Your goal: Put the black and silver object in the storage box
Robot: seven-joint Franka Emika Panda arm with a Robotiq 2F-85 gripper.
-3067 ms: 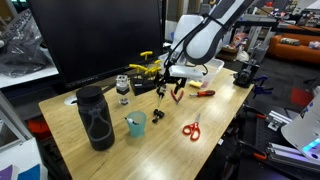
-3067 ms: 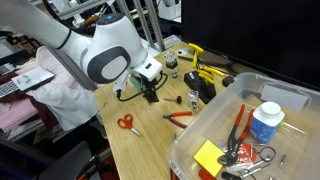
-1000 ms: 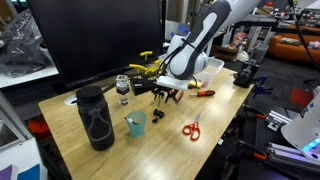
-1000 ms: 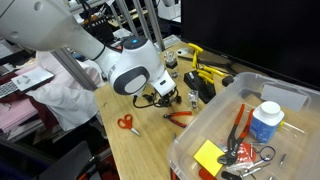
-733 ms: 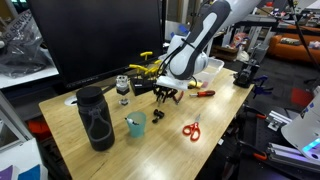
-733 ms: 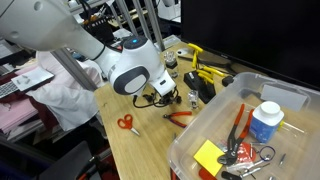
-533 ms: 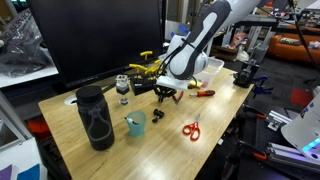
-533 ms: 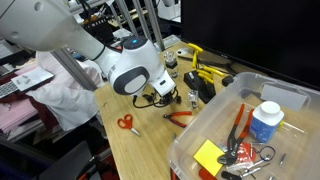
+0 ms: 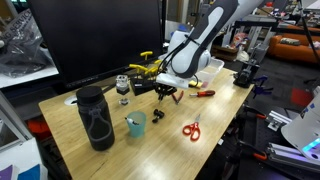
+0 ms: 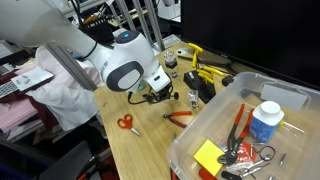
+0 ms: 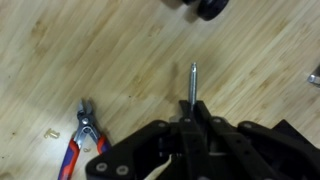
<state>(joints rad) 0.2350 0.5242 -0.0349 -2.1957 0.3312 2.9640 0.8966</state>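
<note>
In the wrist view my gripper is shut on the black and silver object, a slim stick tool. Its silvery tip pokes out beyond the jaws over the wooden table. In both exterior views the gripper hangs low over the middle of the table; the tool is too small to make out there. The storage box, a clear whitish bin, stands at the near right in an exterior view, apart from the gripper. It holds pliers, a white jar and a yellow pad.
Red pliers lie beside the gripper. Red scissors lie near the table's front edge. A big black flask, a teal cup, a small upright bottle and yellow tools stand around. A monitor is behind.
The jaws have closed onto the slim tool over the last second. The wrist has shifted slightly since half a second ago.
</note>
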